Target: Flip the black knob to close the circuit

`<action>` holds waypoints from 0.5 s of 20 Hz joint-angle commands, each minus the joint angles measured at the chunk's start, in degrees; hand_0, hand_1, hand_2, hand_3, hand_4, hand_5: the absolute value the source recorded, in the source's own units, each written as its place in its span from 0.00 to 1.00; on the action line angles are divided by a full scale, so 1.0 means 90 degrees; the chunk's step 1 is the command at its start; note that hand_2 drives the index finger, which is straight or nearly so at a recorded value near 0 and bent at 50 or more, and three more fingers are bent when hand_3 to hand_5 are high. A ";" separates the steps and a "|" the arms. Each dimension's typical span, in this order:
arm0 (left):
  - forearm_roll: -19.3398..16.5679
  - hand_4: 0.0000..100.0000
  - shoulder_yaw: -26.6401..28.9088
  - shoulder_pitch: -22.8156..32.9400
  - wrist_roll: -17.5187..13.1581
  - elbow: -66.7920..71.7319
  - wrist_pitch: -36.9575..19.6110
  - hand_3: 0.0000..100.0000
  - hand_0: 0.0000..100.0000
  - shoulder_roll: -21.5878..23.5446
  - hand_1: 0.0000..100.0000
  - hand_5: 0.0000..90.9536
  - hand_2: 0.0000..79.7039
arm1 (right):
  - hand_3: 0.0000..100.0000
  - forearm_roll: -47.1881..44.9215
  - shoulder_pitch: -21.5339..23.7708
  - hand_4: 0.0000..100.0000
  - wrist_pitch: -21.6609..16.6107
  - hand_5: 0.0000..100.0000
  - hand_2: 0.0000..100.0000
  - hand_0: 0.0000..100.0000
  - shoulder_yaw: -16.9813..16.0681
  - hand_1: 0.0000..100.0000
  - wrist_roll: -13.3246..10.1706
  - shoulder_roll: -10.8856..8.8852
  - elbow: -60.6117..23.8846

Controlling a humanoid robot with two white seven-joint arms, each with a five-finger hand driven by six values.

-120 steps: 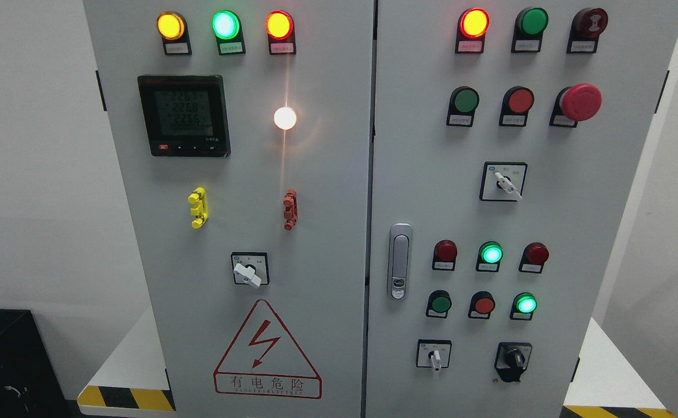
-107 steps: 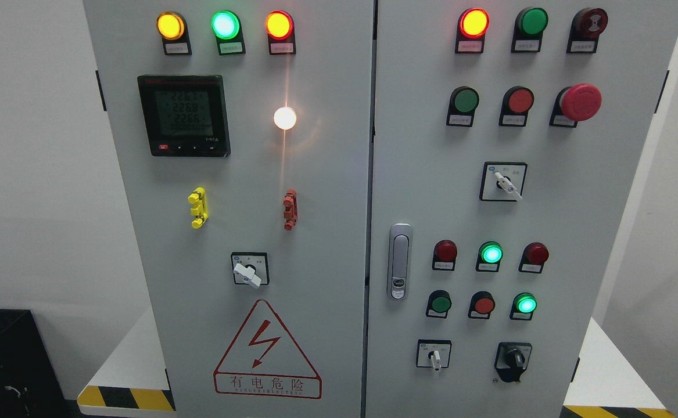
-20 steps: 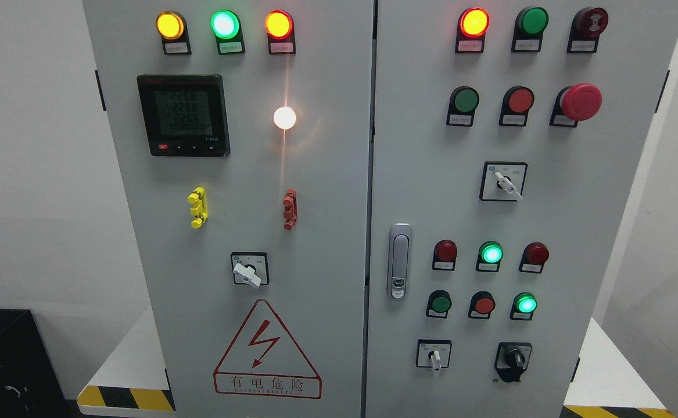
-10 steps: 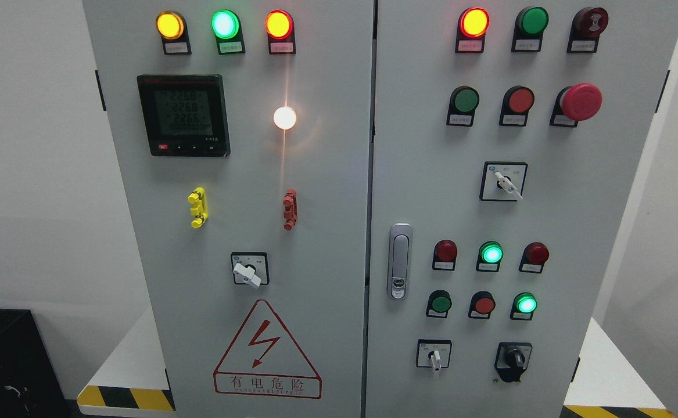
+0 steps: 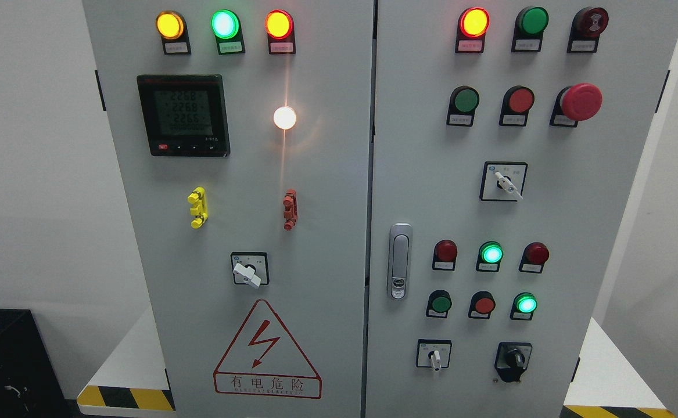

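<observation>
Neither hand is in view, so whether either is released or clenched cannot be told, and nothing touches the small black rotary knob [image 5: 513,359]. It sits on its black mount at the lower right of the grey metal cabinet's right door [image 5: 583,232], right of a white-handled selector switch [image 5: 434,355] and below a lit round green lamp [image 5: 526,304]. The scene matches the frame half a second ago: the knob's pointer is unturned and the same lamps glow.

The black knob [image 5: 513,359] at the cabinet's lower right has bare panel to its right; a white selector switch [image 5: 434,355] stands left, a lit green lamp [image 5: 526,304] above.
</observation>
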 commanded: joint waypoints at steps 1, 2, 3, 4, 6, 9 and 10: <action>0.0000 0.00 0.0000 0.0146 -0.0002 -0.0185 0.0000 0.00 0.12 0.0000 0.56 0.00 0.00 | 1.00 0.0116 -0.0345 1.00 0.0106 1.00 0.94 0.00 -0.0025 0.00 0.0111 0.0030 0.0064; 0.0000 0.00 0.0000 0.0146 -0.0002 -0.0185 0.0000 0.00 0.12 0.0000 0.56 0.00 0.00 | 1.00 0.0116 -0.0374 1.00 0.0106 1.00 0.94 0.00 -0.0025 0.00 0.0141 0.0021 0.0083; 0.0000 0.00 0.0000 0.0146 -0.0002 -0.0185 0.0000 0.00 0.12 0.0000 0.56 0.00 0.00 | 1.00 0.0145 -0.0442 1.00 0.0106 1.00 0.94 0.00 -0.0034 0.00 0.0141 0.0030 0.0122; 0.0000 0.00 0.0000 0.0146 -0.0002 -0.0185 0.0000 0.00 0.12 0.0000 0.56 0.00 0.00 | 1.00 0.0213 -0.0501 1.00 0.0106 1.00 0.95 0.00 -0.0054 0.00 0.0141 0.0030 0.0171; 0.0000 0.00 0.0000 0.0146 -0.0002 -0.0185 0.0000 0.00 0.12 0.0000 0.56 0.00 0.00 | 1.00 0.0253 -0.0628 1.00 0.0115 1.00 0.95 0.00 -0.0141 0.00 0.0161 0.0030 0.0249; 0.0000 0.00 0.0000 0.0146 -0.0002 -0.0185 0.0000 0.00 0.12 0.0000 0.56 0.00 0.00 | 1.00 0.0301 -0.0823 1.00 0.0183 1.00 0.94 0.00 -0.0191 0.00 0.0199 0.0030 0.0317; 0.0000 0.00 0.0000 0.0146 -0.0002 -0.0185 0.0000 0.00 0.12 0.0000 0.56 0.00 0.00 | 1.00 0.0311 -0.0872 1.00 0.0193 1.00 0.94 0.00 -0.0191 0.00 0.0200 0.0030 0.0356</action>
